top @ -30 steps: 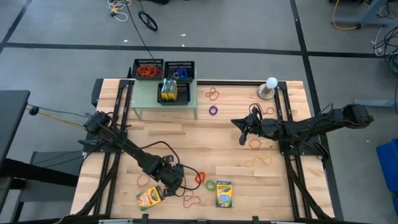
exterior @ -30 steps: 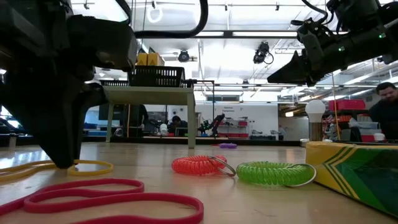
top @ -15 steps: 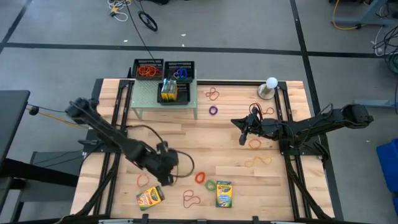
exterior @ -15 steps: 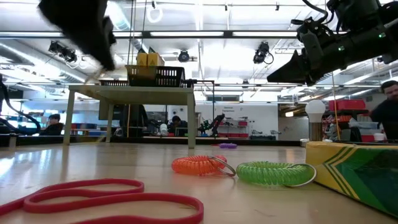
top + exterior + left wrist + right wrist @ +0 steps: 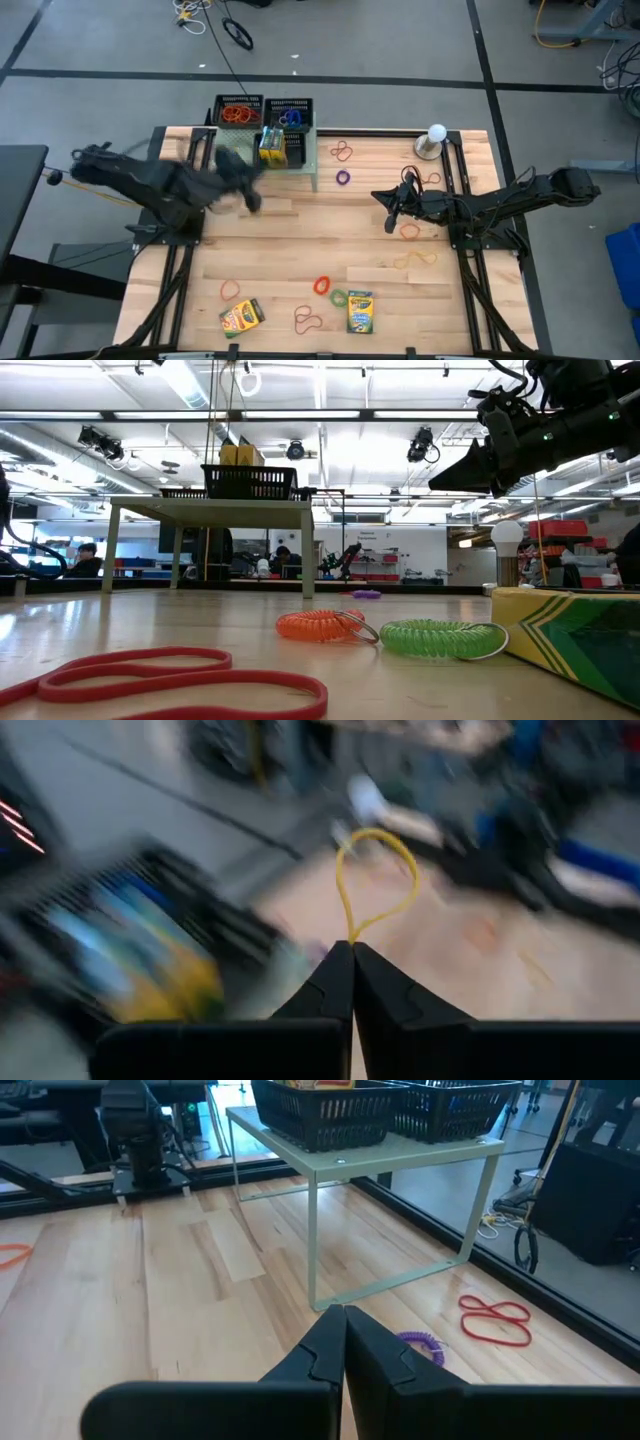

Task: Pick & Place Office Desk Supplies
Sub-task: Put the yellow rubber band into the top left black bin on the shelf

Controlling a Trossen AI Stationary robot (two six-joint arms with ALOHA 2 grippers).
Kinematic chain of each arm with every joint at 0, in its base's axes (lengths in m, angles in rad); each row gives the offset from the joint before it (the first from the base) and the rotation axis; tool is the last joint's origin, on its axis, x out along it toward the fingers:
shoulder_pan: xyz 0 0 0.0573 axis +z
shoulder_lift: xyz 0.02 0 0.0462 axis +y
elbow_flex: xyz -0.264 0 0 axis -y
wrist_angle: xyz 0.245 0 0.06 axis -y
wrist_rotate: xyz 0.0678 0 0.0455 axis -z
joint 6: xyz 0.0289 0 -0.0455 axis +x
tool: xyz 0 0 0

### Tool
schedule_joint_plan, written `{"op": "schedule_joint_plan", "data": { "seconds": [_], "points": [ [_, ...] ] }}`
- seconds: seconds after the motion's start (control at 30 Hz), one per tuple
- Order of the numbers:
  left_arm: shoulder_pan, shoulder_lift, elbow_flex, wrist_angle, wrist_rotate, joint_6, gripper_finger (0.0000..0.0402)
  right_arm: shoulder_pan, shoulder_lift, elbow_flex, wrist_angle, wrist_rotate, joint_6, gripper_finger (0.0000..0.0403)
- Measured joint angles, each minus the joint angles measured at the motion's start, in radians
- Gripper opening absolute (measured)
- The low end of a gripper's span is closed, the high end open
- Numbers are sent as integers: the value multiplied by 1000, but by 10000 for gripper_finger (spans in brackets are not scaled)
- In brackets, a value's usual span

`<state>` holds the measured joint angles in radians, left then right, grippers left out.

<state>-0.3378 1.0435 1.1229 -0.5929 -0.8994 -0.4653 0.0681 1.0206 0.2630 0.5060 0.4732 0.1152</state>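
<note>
Beside the pale green shelf (image 5: pixel 300 155), the left pincer (image 5: pixel 250 200) is clenched on a yellow rubber band (image 5: pixel 375 880), whose loop stands up from between its closed fingertips in the left wrist view. A second ago this pincer was low at the near edge of the table (image 5: pixel 300 250), down by the crayon box (image 5: pixel 241 316); it has since swung up and across, and it has gone from the low view altogether. Just ahead of it, on the shelf, sit the black mesh trays (image 5: pixel 285 112), one with crayon boxes. The yellow band that lay on the table under the pincer in the earlier low view is gone from there, while the red band (image 5: pixel 170 678) and the orange coil (image 5: pixel 320 625) and green coil (image 5: pixel 435 637) have stayed put. Over the table's right half, the right pincer (image 5: pixel 390 222) hangs with fingers pressed together, empty, unmoved.
</note>
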Motion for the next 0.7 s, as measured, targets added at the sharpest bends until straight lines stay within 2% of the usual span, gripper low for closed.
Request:
{"op": "schedule_joint_plan", "data": {
  "seconds": [0.1, 0.23, 0.33, 0.5, 0.7],
  "points": [
    [97, -48, 84, 4, -72, 186, 3, 0, 0, 0, 0, 0, 0, 11],
    [278, -76, 165, 14, -84, 396, 3, 0, 0, 0, 0, 0, 0, 11],
    [434, -89, 174, 13, 2, 472, 3, 0, 0, 0, 1, 0, 0, 11],
    [687, -87, 120, 21, 147, 594, 3, 0, 0, 0, 8, 0, 0, 11],
    [948, -39, 20, 188, 293, 692, 3, 0, 0, 0, 8, 0, 0, 11]
  ]
}}
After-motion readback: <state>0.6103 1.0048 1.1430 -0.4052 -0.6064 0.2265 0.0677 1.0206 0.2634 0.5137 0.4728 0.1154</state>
